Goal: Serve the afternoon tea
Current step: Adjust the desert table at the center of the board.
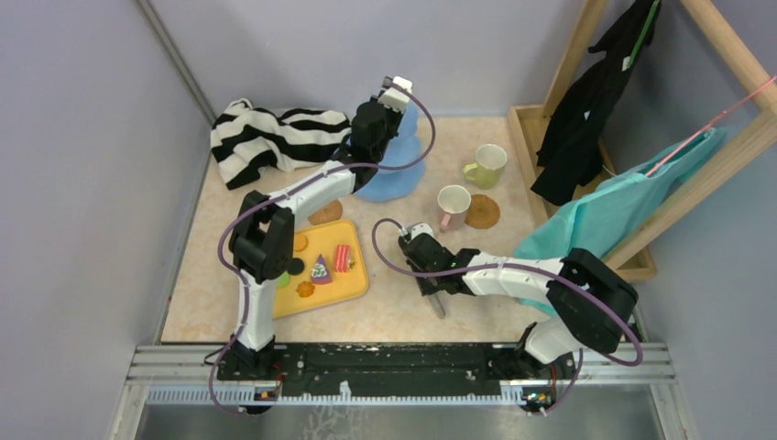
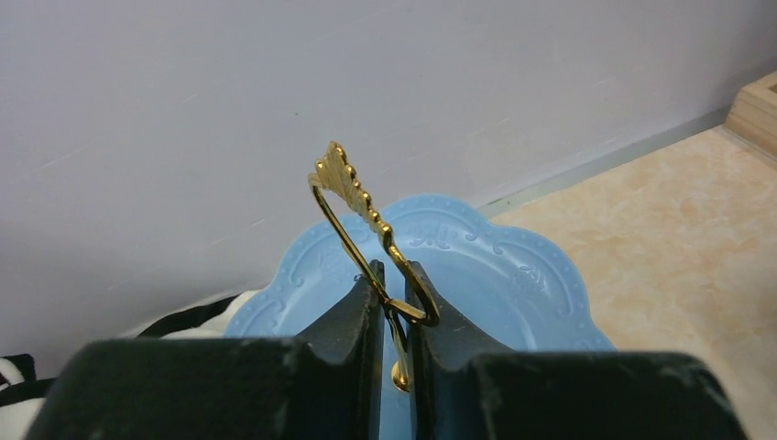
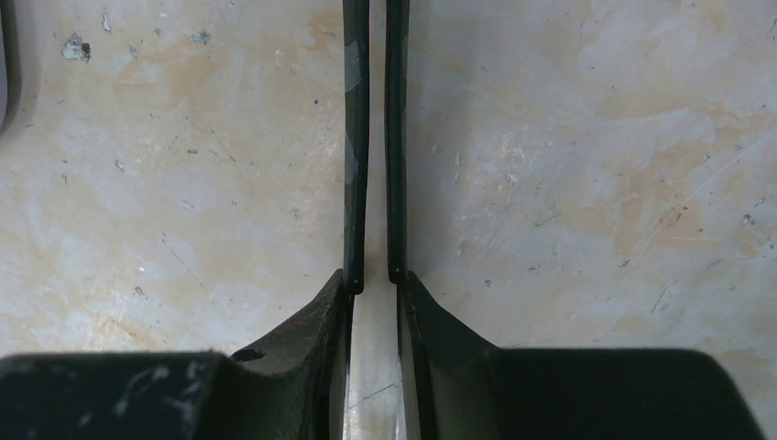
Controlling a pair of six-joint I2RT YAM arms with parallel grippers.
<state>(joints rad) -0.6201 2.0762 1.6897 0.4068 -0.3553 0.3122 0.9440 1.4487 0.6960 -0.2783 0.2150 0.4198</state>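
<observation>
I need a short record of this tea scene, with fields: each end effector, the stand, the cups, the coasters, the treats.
Left end effector: shut on the gold handle of the light-blue stand
Right end effector: nearly closed, holding dark tongs, over bare table
Stand: behind the tray, visible part of top plate bare
Treats: on the yellow tray
Cups: pink-handled cup and yellow-green cup, upright, right of the stand
Coasters: one beside the pink-handled cup, one beside the tray

Left arm (image 1: 302, 191) reaches the blue stand (image 1: 389, 181) at 12 o'clock; right gripper (image 1: 439, 308) points down at the table (image 1: 385, 316) near 6. Tray (image 1: 355, 286) of treats (image 1: 342, 258) at 8; green cup (image 1: 486, 166) and pink-handled cup (image 1: 452, 205) at 2; striped cloth (image 1: 275, 137) at 11.
</observation>
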